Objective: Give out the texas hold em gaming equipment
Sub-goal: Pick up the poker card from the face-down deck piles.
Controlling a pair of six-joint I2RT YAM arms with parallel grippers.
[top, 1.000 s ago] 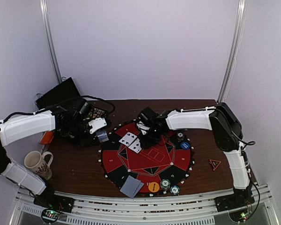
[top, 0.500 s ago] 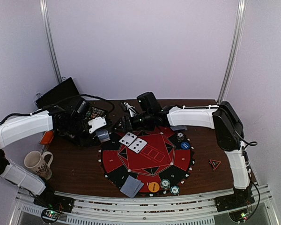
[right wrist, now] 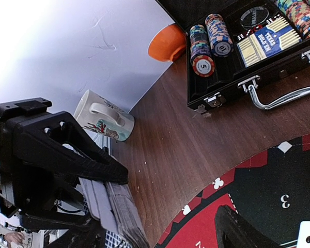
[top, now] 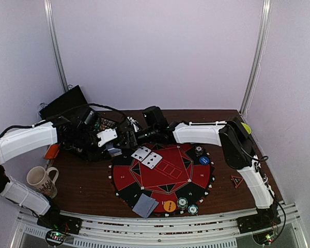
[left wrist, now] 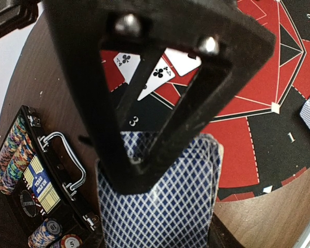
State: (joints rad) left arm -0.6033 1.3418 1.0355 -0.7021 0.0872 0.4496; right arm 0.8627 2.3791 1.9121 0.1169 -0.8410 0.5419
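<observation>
1. Two face-up cards (top: 147, 156) on one mat (top: 160, 181).
2. One face-down deck (left wrist: 160, 206).
3. Two short chip stacks (top: 182, 202) by the mat's near edge.
4. One orange disc (top: 169, 205), one blue disc (top: 204, 160).
5. One mug (top: 40, 179).
6. One chip case (right wrist: 232, 85).

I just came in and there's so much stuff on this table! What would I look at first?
The round red-and-black poker mat in the middle of the table stands out first, with two face-up cards on its far left part. Just left of it, the left pincer grips a deck of blue-backed cards. Behind that sits an open black case full of colourful chips.
</observation>
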